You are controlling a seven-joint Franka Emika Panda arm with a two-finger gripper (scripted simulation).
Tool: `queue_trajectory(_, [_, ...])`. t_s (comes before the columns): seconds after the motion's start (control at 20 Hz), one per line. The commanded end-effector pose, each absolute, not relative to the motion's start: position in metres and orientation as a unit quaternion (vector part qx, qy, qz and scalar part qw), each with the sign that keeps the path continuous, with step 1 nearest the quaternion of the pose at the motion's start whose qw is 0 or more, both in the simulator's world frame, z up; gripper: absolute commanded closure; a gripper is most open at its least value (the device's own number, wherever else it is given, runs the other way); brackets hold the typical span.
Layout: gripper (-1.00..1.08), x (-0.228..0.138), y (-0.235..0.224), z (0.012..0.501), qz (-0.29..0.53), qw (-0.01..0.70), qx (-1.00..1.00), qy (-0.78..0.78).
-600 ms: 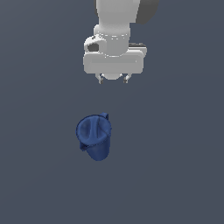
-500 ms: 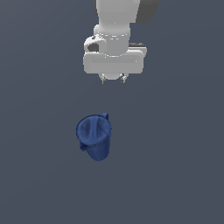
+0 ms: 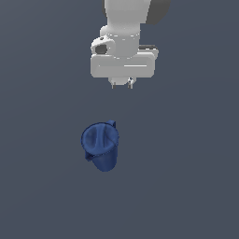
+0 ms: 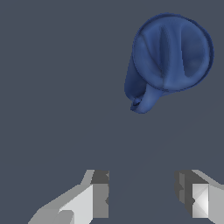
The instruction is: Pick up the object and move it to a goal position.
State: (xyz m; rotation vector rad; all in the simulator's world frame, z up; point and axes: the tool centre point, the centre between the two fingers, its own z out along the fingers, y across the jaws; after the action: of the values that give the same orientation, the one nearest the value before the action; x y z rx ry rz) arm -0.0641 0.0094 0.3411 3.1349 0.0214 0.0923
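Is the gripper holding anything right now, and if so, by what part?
Nothing is held. The gripper is open with an empty gap between its fingers, and the blue pitcher sits apart from it.

We count one pitcher (image 3: 101, 145), dark blue, and it is the only loose object we find in either view. It has one handle and one wide open rim; its spout is too small for us to pick out with confidence. We count one robot arm (image 3: 126, 28), white, and it carries one hand (image 3: 121, 84). On that hand we count two fingers (image 4: 99, 194), one on each side of an empty gap in the wrist view. Under the pitcher we see one plain grey desk (image 3: 42, 186), a single unbroken surface. Near the pitcher we count nothing else: one object, one arm, one hand, two fingers.
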Motion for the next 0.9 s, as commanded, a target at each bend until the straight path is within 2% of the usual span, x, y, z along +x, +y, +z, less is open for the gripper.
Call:
queue_trajectory(0.0, [-0.2, -0.064, 0.009, 0.34, 0.03, 0.003, 1.0, 0.005])
queue_trajectory(0.85, [-0.2, -0.044, -0.007, 0.307, 0.06, 0.036, 0.993, -0.093])
